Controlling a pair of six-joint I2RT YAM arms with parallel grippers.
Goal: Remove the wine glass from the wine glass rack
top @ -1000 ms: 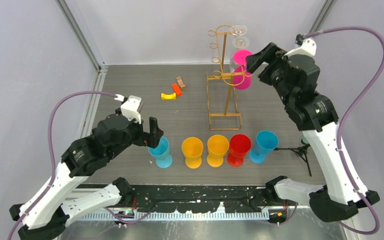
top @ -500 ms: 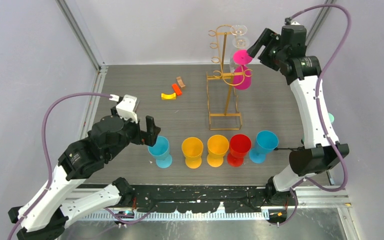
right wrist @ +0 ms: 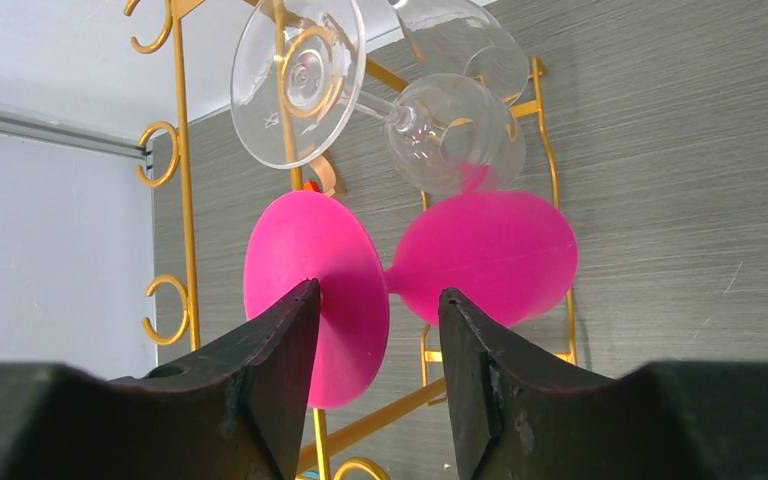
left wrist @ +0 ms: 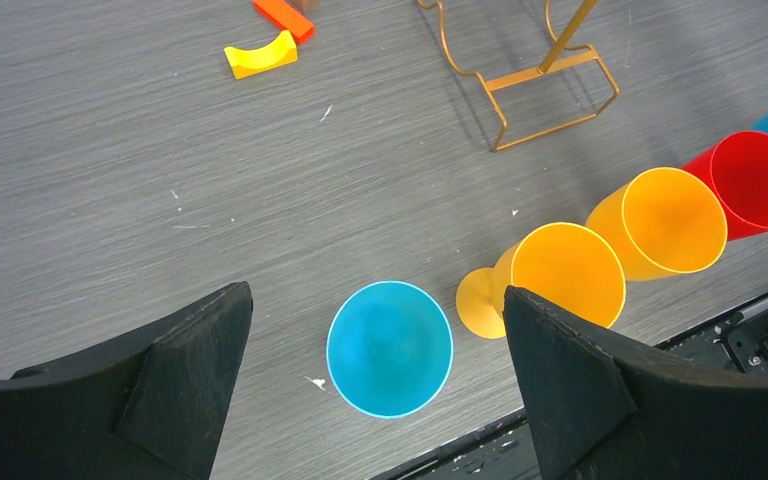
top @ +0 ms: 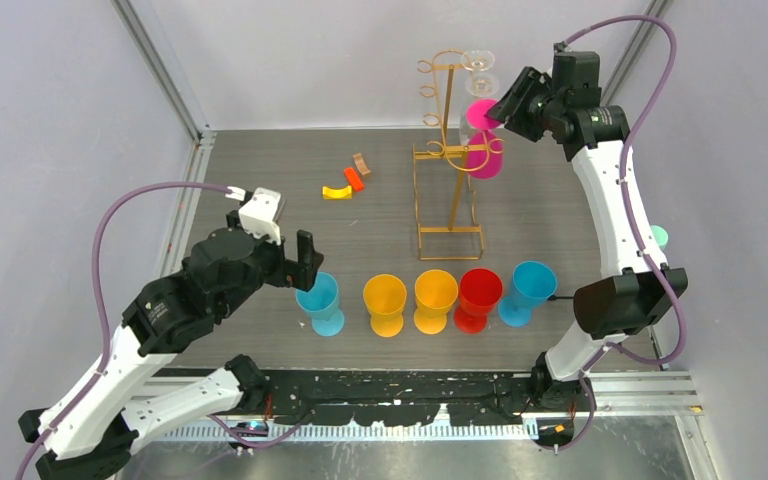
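Note:
The gold wire wine glass rack [top: 450, 195] stands at the back of the table. A pink wine glass [top: 484, 155] hangs upside down on its right side, and a clear wine glass [top: 479, 68] hangs above it. My right gripper [top: 507, 105] is open at the pink glass's foot. In the right wrist view its fingers straddle the edge of the pink foot [right wrist: 350, 330], not closed on it. The clear glass [right wrist: 300, 85] and the rack [right wrist: 178, 150] show above. My left gripper [top: 305, 262] is open and empty above a blue glass [left wrist: 390, 347].
A row of glasses stands near the front edge: blue [top: 322, 303], two orange [top: 385, 300], red [top: 479, 295] and blue [top: 529, 290]. Small yellow [top: 337, 192], orange [top: 354, 179] and brown [top: 362, 163] blocks lie left of the rack. A black stand [top: 605, 305] sits at the right.
My right arm has straightened and swung its gripper down, closing in on the pink glass's foot. The left arm has barely moved.

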